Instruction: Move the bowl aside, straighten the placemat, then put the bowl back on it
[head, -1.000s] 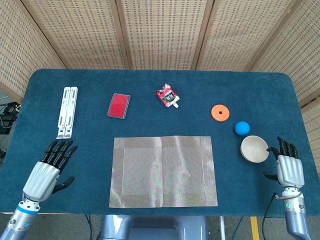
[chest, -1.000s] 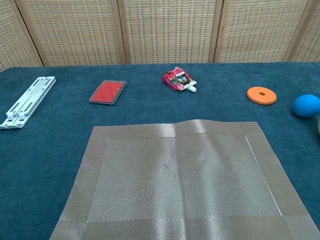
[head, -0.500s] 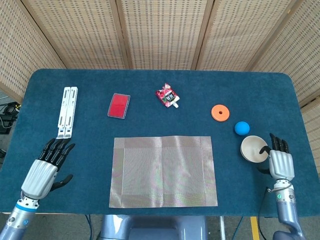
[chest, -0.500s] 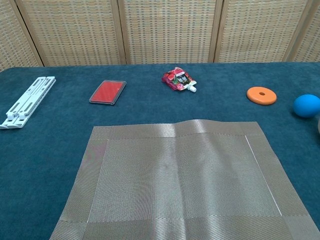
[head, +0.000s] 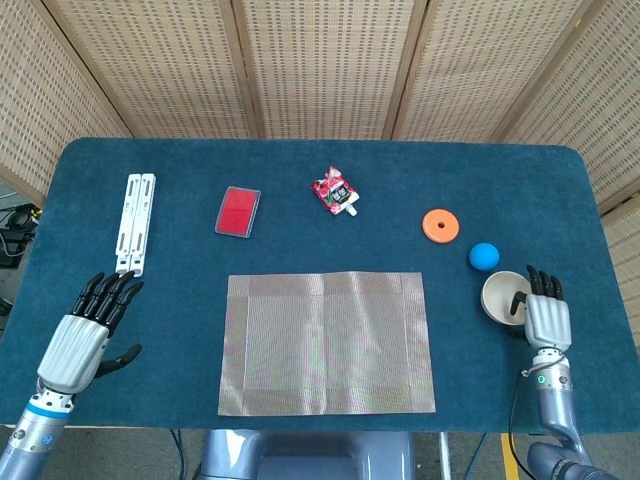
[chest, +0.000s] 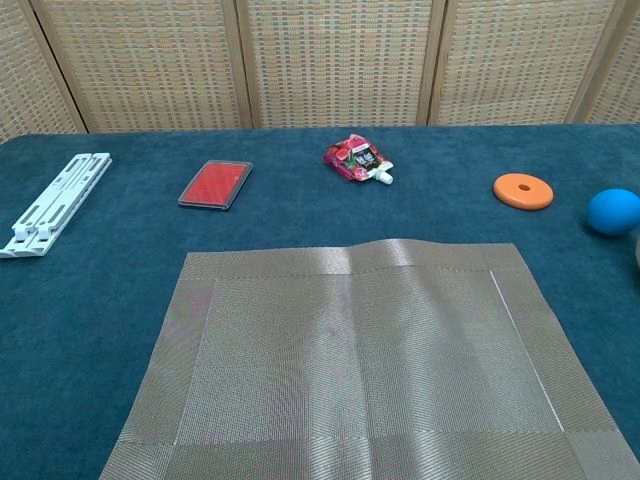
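Observation:
The cream bowl (head: 505, 297) stands on the blue cloth to the right of the placemat (head: 328, 342), off it. In the chest view the woven placemat (chest: 360, 360) lies flat and square to the table edge, with a slight ripple at its far edge. My right hand (head: 547, 319) is right against the bowl's right side, index finger bent over the bowl, the other three pointing away. Its thumb is at the bowl's rim, and whether it touches is unclear. At the front left my left hand (head: 86, 335) hovers over the cloth, fingers spread and empty. Neither hand shows in the chest view.
A blue ball (head: 484, 256) and an orange disc (head: 440, 225) lie just beyond the bowl. A red pouch (head: 335, 192), a red flat case (head: 238, 211) and a white folded stand (head: 134, 223) lie across the far half of the table (head: 300, 160).
My right hand has slid left, closing up to the bowl's side. My left hand has moved a little toward the far left. Bowl and placemat have not moved.

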